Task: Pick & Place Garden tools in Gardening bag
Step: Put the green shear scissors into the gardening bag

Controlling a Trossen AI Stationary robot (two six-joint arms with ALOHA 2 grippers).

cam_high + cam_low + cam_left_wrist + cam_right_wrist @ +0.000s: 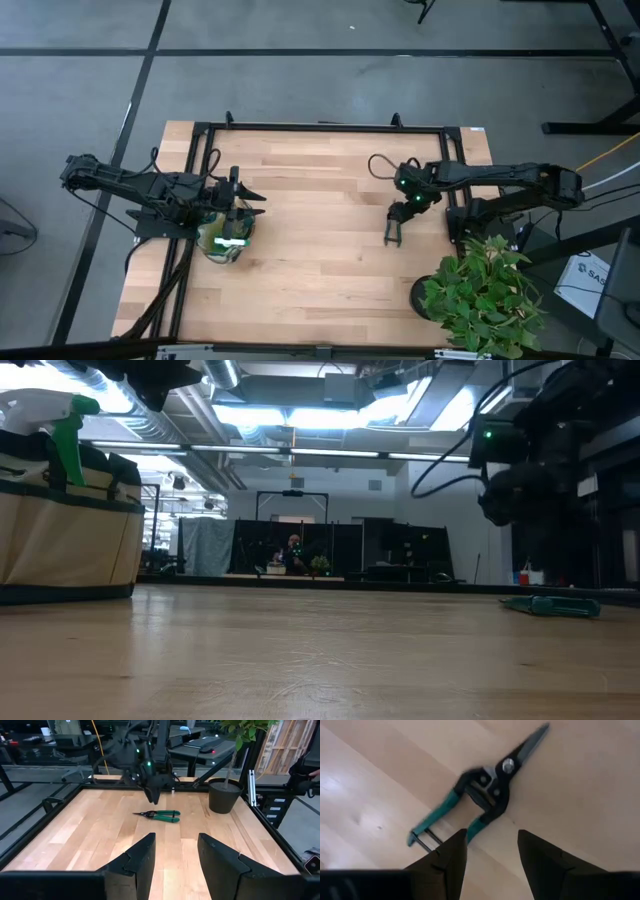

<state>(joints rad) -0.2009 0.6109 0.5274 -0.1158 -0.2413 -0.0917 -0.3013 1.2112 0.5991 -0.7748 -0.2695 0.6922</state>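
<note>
Count on the table: 1 pair of pruning shears, green handles, lying flat. 1 gardening bag, w/ 1 spray bottle poking out the top. 1 potted plant in 1 black pot. 2 arms, 2 grippers: left gripper, right gripper.

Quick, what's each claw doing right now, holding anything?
Left claw: open, empty, above the gardening bag.
Right claw: open, empty, just above the pruning shears.
</note>
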